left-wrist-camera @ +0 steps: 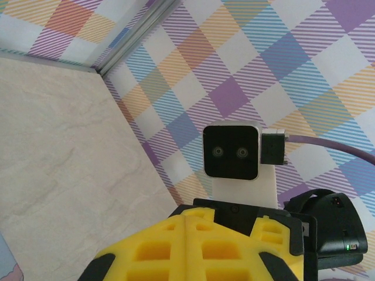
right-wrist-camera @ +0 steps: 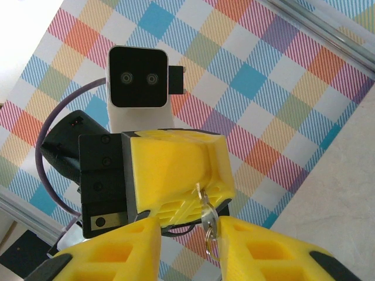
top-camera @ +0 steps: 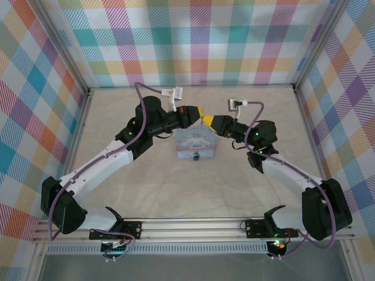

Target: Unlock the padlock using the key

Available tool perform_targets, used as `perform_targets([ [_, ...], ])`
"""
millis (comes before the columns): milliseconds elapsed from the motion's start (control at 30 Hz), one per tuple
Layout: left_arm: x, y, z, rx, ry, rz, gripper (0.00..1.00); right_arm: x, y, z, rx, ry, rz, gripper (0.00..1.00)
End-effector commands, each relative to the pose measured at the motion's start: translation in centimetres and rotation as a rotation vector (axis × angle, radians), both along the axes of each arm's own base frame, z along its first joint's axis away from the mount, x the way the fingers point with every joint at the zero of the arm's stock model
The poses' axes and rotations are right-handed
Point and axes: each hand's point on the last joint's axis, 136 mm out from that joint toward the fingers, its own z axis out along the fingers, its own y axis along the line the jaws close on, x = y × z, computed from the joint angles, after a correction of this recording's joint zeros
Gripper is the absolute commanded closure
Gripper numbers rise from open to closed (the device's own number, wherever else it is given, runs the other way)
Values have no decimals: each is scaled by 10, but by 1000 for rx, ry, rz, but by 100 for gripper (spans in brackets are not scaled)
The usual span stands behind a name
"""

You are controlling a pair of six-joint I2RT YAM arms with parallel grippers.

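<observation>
Padlock: a tiny dark-silvery item at the front clasp of the pale-blue tin, on the middle of the tin's near edge. It is far smaller than the tin and too small to tell how its shackle stands. The tin lid carries a white cartoon dog. The tin lies flat near the centre of the table, between the two arms. Key: small, silvery, on a thin wire ring, hanging from the tips of the left gripper, whose yellow fingers are clenched together on it. In the left wrist view these fingers meet with no gap along their seam. The right gripper faces the left one tip to tip, above the far edge of the tin. Its fingers are parted, with the key hanging between them; it cannot be told whether either pad touches the key. Surface: pale beige with faint marbling, matt. Enclosure: walls on three sides in a pastel plaid of pink, orange, teal, blue and purple, with grey metal framing at the corners and a metal rail along the near edge, carrying both arm bases. Purple cables run along the arms.
</observation>
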Motion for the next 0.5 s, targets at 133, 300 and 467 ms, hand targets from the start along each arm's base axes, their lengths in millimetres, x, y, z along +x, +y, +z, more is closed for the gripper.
perform_targets([
  [133, -4, -7, 12, -36, -30, -17, 100, -1, 3, 11, -10, -56, -3, 72],
  [300, -5, -6, 14, -37, -36, -13, 100, 1, 3, 8, -13, -48, -9, 82],
  [467, -5, -2, 17, -36, -45, 1, 100, 1, 2, 6, -10, -51, -12, 88],
])
